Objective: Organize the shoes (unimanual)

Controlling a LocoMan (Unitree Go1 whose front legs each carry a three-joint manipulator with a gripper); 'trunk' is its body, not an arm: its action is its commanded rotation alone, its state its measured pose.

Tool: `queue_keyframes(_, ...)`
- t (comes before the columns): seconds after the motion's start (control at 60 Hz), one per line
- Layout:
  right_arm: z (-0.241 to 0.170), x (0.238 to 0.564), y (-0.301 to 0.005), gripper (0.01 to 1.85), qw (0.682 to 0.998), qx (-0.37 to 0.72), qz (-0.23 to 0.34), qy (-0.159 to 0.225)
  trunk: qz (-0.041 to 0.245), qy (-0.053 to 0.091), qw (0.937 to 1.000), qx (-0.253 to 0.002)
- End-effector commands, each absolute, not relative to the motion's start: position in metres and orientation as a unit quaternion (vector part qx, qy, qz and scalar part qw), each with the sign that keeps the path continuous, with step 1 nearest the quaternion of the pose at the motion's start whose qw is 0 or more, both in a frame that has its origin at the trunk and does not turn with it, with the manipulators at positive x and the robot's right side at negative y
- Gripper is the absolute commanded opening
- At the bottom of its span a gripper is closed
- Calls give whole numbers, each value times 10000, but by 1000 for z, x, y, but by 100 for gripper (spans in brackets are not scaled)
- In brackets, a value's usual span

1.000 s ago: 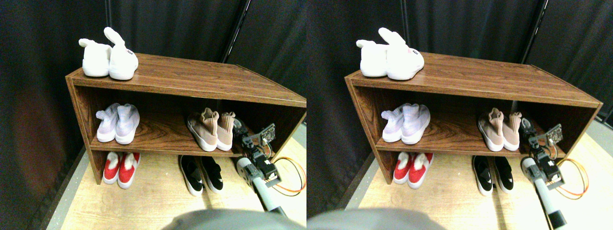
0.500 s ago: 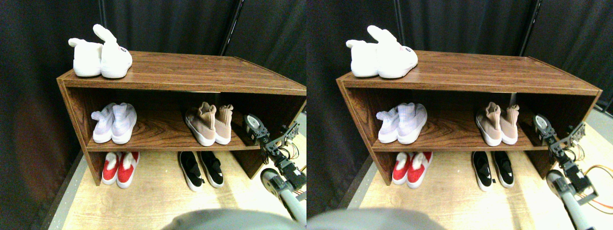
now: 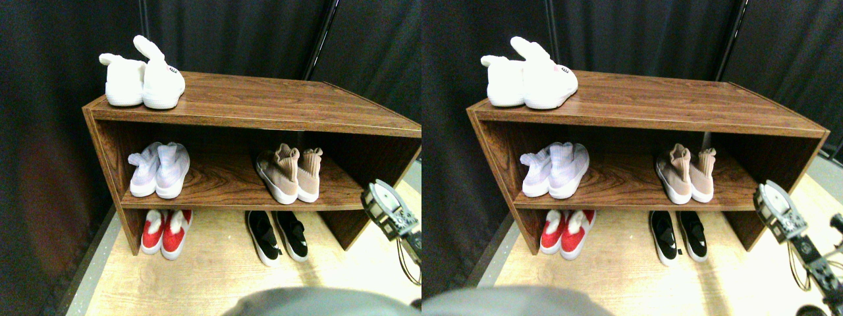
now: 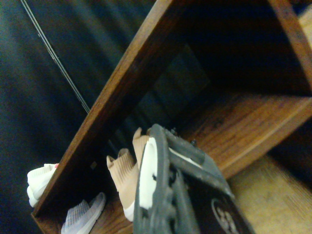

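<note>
Right gripper (image 3: 385, 209) clear of the tan sneakers (image 3: 290, 174), touching nothing

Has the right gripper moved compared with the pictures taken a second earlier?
Yes. The right gripper was inside the middle shelf, next to the tan sneakers. It has pulled back out and now sits off the shelf's right front corner.

In the wrist view the dark jaw frame (image 4: 180, 195) hides part of the tan sneakers (image 4: 124, 178), the white slippers (image 4: 39, 183) are cut at 9 o'clock, and everything is blurred.
</note>
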State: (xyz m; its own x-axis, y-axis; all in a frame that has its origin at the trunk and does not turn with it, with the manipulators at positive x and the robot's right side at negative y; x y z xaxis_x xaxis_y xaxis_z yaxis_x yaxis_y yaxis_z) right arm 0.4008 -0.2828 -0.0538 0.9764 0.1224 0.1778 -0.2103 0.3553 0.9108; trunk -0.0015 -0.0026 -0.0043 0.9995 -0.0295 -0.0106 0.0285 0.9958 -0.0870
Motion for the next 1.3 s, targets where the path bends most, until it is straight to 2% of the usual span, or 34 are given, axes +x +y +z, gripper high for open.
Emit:
queue_keyframes(0.017, -53, 390, -279, 6, 8226, 5541, 1174, -498, -108, 95, 9986, -504)
queue_keyframes(0.167, -68, 387, -275, 6, 8048, 5810, 1209, -125, -90, 119, 9986, -502)
queue_keyframes(0.383, -101, 381, -257, 6, 7871, 6111, 816, 213, -52, 191, 9986, -486)
queue_keyframes(0.417, -119, 384, -255, 6, 7841, 6151, 724, 400, -51, 203, 9986, -489)
queue_keyframes(0.483, -131, 386, -254, 6, 7810, 6206, 526, 455, -41, 230, 9985, -487)
queue_keyframes(0.567, -150, 390, -251, 6, 7787, 6226, 280, 724, -41, 248, 9985, -487)
queue_keyframes(0.8, -181, 404, -255, 6, 7588, 6451, -238, 865, -48, 262, 9985, -479)
queue_keyframes(0.817, -186, 408, -257, 6, 7572, 6460, -411, 879, -40, 287, 9985, -464)
queue_keyframes(0.967, -197, 422, -265, 6, 7485, 6535, -793, 794, -40, 287, 9985, -464)
queue_keyframes(1.15, -202, 438, -279, 6, 7699, 6274, -987, 620, -40, 287, 9985, -464)
queue_keyframes(1.3, -197, 445, -289, 6, 7817, 6143, -935, 531, 2, 262, 9985, -488)
